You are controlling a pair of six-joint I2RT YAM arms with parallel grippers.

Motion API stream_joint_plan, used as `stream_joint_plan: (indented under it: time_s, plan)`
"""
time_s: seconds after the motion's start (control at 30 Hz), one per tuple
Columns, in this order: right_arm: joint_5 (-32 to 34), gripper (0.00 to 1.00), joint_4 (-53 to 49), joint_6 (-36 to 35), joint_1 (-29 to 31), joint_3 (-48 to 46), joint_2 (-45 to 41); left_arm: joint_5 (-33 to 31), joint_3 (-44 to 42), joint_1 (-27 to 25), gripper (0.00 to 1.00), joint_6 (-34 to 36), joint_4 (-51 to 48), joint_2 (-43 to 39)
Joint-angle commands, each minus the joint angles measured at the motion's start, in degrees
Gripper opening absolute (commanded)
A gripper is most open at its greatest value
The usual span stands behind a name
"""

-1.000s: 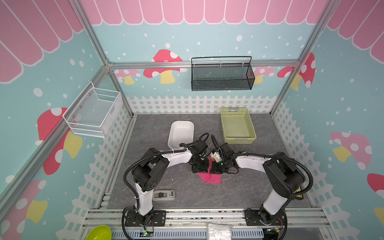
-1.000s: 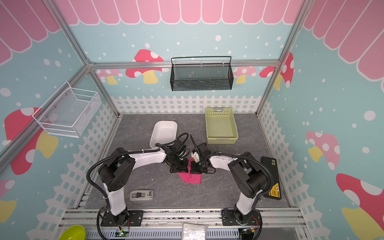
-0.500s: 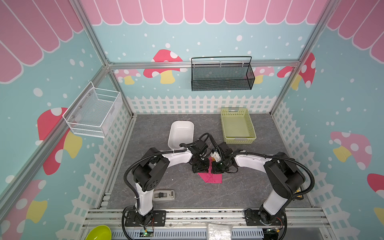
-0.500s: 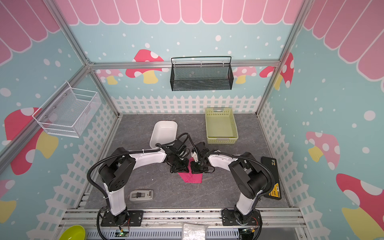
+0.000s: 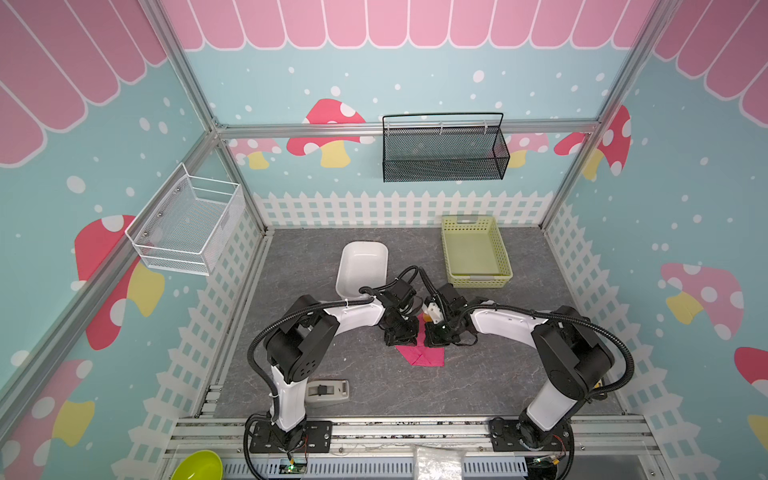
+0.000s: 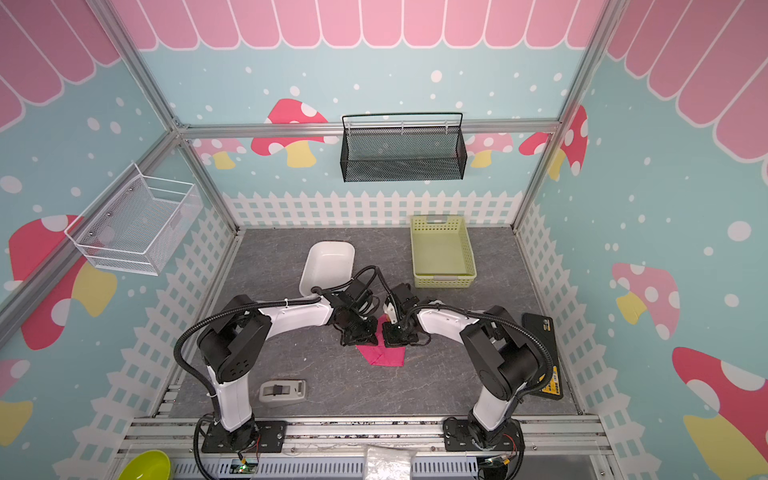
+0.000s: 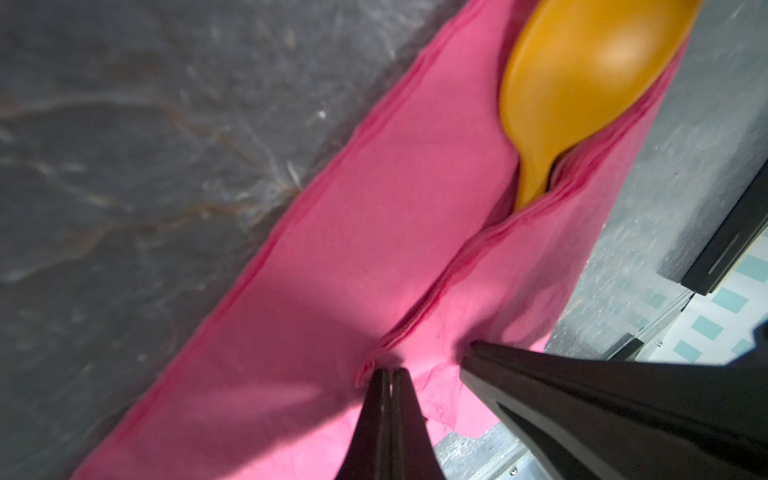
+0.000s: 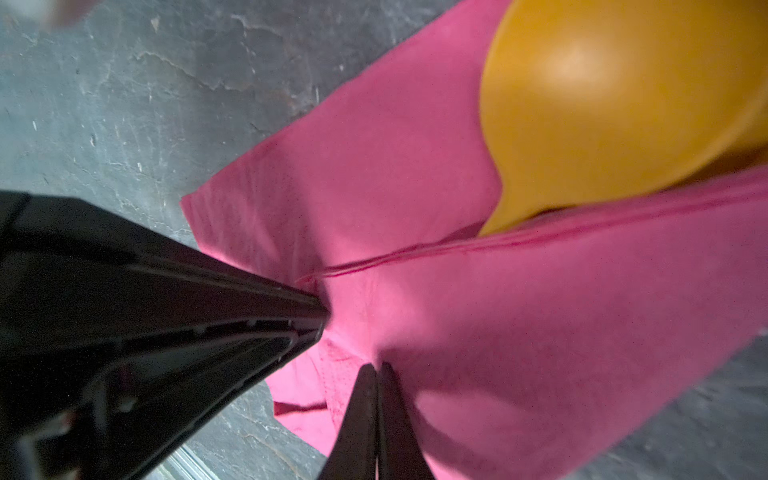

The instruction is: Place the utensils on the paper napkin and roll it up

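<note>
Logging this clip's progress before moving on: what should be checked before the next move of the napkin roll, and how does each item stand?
1. Spoon lies on the paper napkin, handle under a folded flap: ok.
2. Fork on the napkin: cannot tell, none shows.
3. Left hand shut, tips at the flap's edge: ok.
4. Right hand shut, tips on the napkin: ok.
5. Paper pinched by either hand: cannot tell.
6. Napkin rolled up: not ok, only folded over.
</note>
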Motion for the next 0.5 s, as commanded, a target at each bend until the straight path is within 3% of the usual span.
stream_joint_plan:
  time_s: [0.0,0.27,0.47]
  plan:
    - [2.51,0.07,-1.62,-1.19,0.00,-1.59,2.24,-2.85,-0.96,0.45,0.03,-0.85,-1.70,2.22]
    - [2.71,0.07,-1.96,-1.89,0.01,-1.34,3.44,-2.92,-0.98,0.45,0.03,-0.85,-1.70,2.22]
    - [-1.01,0.07,-1.18,-1.40,-0.04,-0.21,0.57,-2.92,-1.08,0.45,0.03,-0.90,-1.73,2.22]
